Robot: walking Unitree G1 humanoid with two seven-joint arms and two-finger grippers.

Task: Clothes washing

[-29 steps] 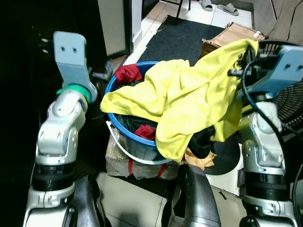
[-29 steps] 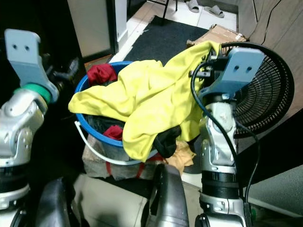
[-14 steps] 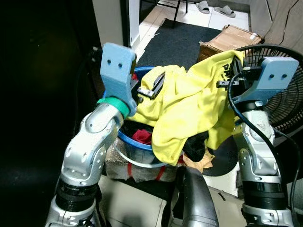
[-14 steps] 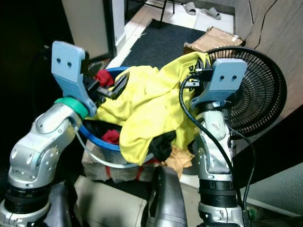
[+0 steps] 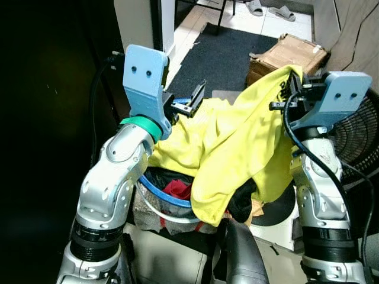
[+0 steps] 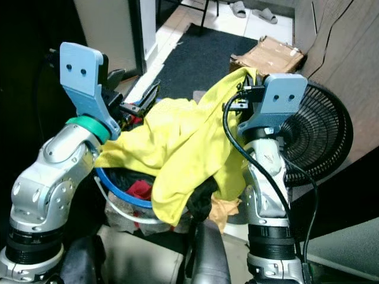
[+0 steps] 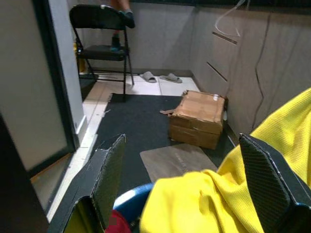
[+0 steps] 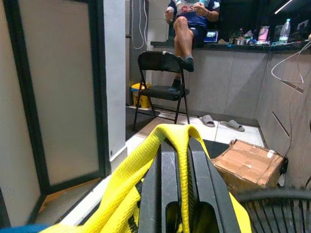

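Since a second ago, your left arm has been swinging up and in from the side, and the yellow shirt (image 5: 237, 142) is hanging higher over the blue bucket (image 5: 169, 198).

You are pinching the top of the shirt with your right gripper (image 8: 176, 145), its fingers pressed together on a fold of cloth. Your left gripper (image 5: 192, 100) is hovering just above the shirt's other side, fingers spread wide and holding nothing.

You seem to be lifting the shirt out of the bucket, which is an early step in the washing. Next, it looks like you need to bring the left gripper down onto the loose side and close it.

Your right wrist view is showing a person sitting above a black chair (image 8: 163, 73). Your head views are showing the red cloth (image 5: 176, 189) down in the bucket and the fan (image 6: 317, 136) beside your right arm.
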